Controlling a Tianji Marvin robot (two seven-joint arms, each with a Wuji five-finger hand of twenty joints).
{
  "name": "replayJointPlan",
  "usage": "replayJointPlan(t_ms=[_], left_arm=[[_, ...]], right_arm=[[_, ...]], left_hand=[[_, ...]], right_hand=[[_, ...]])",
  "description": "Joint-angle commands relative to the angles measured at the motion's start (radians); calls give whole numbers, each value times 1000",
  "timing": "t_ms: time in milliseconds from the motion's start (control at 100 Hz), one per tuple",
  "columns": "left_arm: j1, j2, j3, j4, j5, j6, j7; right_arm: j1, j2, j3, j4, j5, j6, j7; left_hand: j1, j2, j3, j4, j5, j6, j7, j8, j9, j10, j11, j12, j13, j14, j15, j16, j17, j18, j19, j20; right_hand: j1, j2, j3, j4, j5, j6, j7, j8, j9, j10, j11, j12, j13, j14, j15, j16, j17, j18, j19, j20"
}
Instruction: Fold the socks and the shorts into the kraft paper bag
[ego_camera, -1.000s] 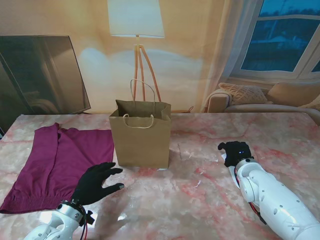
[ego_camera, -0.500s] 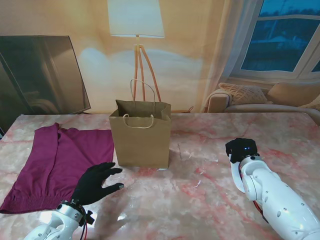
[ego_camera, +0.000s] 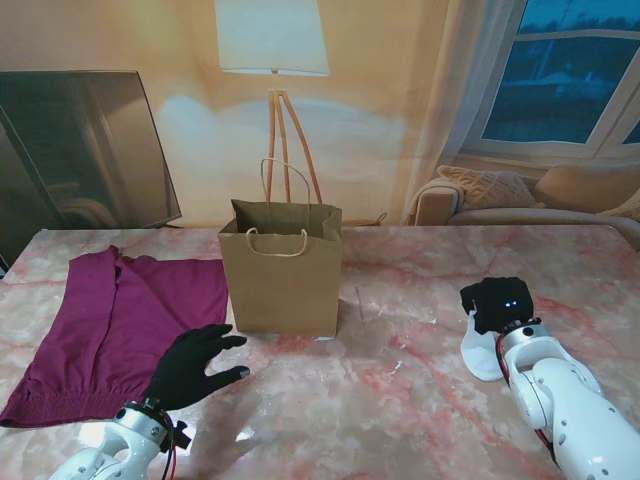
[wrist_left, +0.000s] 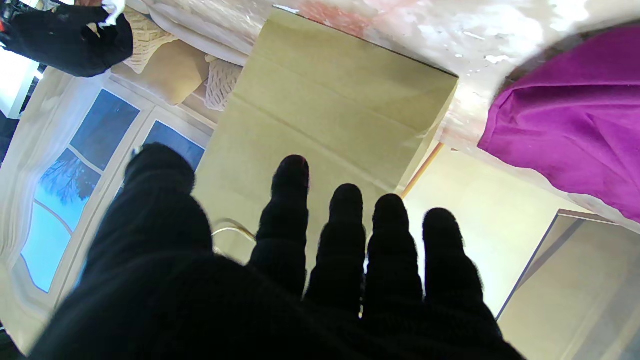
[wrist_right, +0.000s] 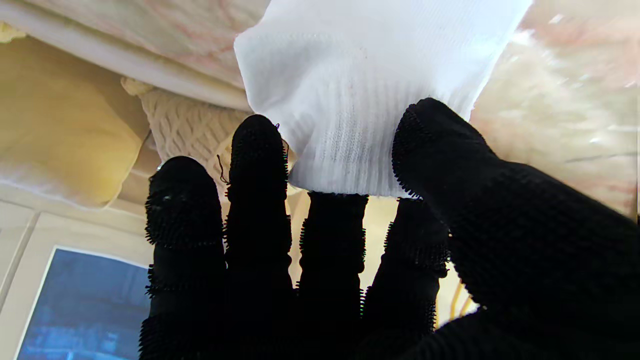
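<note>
The left robot hand (ego_camera: 192, 366), gloved in black, hovers low over the near left of the worktop (ego_camera: 350, 400) with its fingers (wrist_left: 345, 235) spread apart and nothing in them, its tips reaching toward the bag. The right robot hand (ego_camera: 496, 303), black-gloved too, sits at the near right, and its wrist view shows the thumb and fingers (wrist_right: 257, 165) pinched on the ribbed cuff of a white sock (wrist_right: 370, 85); from the stand's view that sock (ego_camera: 482, 352) trails as a white fold down to the pink marbled surface just nearer to me than the hand. I can count one sock only; whether a second lies folded inside it I cannot tell. Farther out on the left lie the shorts (ego_camera: 120, 320), one magenta garment spread flat and smooth with a crease down its middle, its right edge just beside the bag. The kraft paper bag (ego_camera: 282, 270), one of them, stands upright and open at the middle of the worktop, plain brown with two twisted cord handles, and I see no print or label on its face. Beyond the far edge stand one floor lamp (ego_camera: 274, 60) with a white shade on wooden legs, a dark screen (ego_camera: 80, 150) on the left, and a sofa (ego_camera: 530, 195) with cushions under the window on the right.
</note>
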Motion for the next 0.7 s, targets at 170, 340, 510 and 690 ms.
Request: replayJointPlan(t_ms=[170, 340, 510, 690], left_arm=[[3, -1, 3, -3, -4, 1, 1], [6, 0, -1, -7, -1, 0, 0], [11, 0, -7, -14, 2, 1, -1], [14, 0, -11, -16, 2, 5, -2]], right_arm=[[-121, 9, 20, -48, -9, -6, 17], [-187, 9, 45, -89, -13, -29, 49], [-275, 4, 131, -221, -13, -88, 191], [-337, -11, 203, -323, 30, -111, 214]], left_hand=[[19, 26, -14, 54, 13, -17, 9, 17, -29, -35, -15, -11, -36, -32, -18, -12, -5, -16, -12, -12], [17, 26, -16, 54, 10, -16, 8, 17, -29, -33, -16, -11, -37, -30, -18, -12, -5, -15, -12, -12], [18, 30, -17, 54, 11, -17, 8, 17, -30, -34, -17, -11, -37, -30, -18, -12, -5, -17, -12, -12], [17, 31, -19, 55, 11, -16, 9, 18, -32, -30, -18, -10, -39, -27, -19, -11, -5, -16, -12, -12]], right_hand=[[-28, -44, -2, -57, 60, -5, 53, 18, 45, 30, 14, -2, 55, 24, 52, 29, 72, -21, 166, 93], [-105, -19, -29, -79, 20, 36, 13, -34, 19, 24, -12, -24, 31, 30, 10, 14, 40, -9, 141, 93], [-357, 186, -182, 128, -33, 159, -317, 137, -91, 17, -100, -101, -74, 36, -95, -25, -70, -17, 94, 143], [-381, 346, -305, 173, -48, 156, -338, 158, -140, 25, -139, -114, -134, 39, -121, -34, -136, -9, 43, 168]])
